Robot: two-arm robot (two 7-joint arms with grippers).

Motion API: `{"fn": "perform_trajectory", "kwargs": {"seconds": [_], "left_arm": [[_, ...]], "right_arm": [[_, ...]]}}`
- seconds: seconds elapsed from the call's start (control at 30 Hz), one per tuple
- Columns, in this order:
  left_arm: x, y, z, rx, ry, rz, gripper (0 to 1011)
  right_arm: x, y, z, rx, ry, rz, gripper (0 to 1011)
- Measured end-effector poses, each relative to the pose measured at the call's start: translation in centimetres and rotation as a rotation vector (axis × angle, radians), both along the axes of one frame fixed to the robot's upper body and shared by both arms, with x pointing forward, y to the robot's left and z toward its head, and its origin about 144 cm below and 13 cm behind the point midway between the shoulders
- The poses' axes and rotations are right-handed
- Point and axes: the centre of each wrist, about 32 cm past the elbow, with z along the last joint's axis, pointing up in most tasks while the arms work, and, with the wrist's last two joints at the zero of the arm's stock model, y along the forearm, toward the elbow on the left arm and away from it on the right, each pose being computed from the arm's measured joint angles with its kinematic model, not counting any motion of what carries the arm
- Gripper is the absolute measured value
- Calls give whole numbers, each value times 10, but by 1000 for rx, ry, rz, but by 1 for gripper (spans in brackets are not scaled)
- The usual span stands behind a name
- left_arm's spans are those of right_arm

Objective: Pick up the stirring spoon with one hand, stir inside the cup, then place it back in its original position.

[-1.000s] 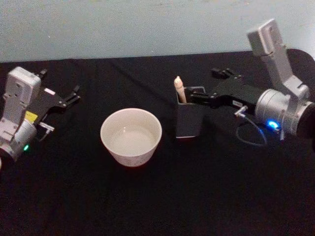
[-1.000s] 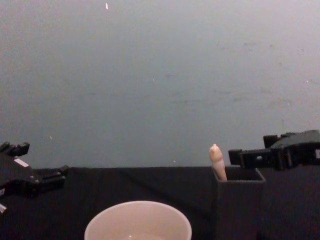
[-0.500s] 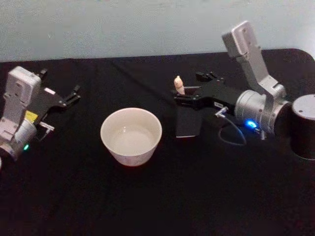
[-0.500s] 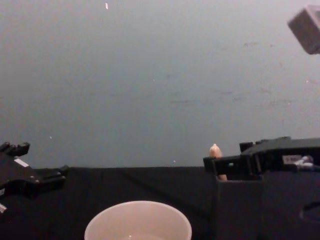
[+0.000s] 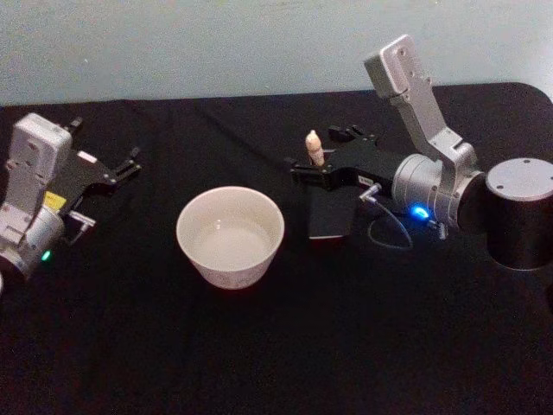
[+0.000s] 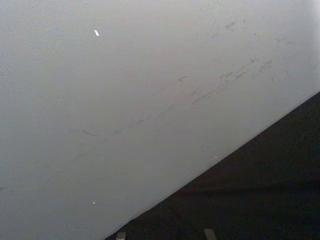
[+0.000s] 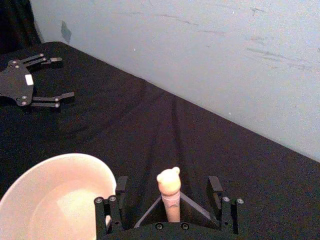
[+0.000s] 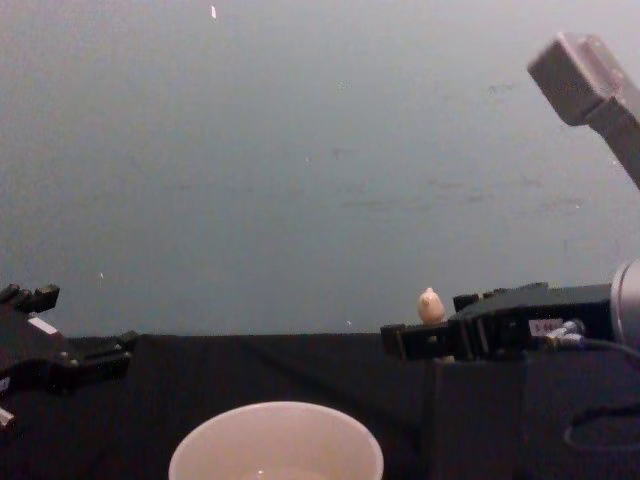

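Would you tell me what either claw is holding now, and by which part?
Nothing is held: the right claw is open around the stirring spoon handle, not touching it; the left claw sits open aside.

The head camera looked down on the black tabletop (image 5: 259, 363); the chest camera sat low, facing the wall (image 8: 300, 150). Both framed the cup (image 5: 230, 238).

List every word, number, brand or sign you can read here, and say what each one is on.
No text here can be read.
White label on the left gripper: too small to read.
Yellow sticker on the left arm: too small to read.
Pale label on the right gripper: too blurred to read.
Cup and holder box: no markings seen.
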Motion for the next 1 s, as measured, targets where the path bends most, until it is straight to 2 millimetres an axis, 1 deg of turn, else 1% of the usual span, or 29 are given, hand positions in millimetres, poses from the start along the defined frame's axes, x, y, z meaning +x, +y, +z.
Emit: {"fn": "perform_trajectory", "kwargs": {"seconds": [0.67, 0.8, 1.0], "left_arm": [[0, 0, 0, 0, 0, 0, 1001], [0, 0, 0, 0, 0, 0, 1001], [0, 0, 0, 0, 0, 0, 1001]], "right_arm": [[2, 2, -1, -8, 0, -1, 1000], [2, 2, -1, -7, 1, -1, 941], [2, 2, -1, -6, 1, -1, 787]]}}
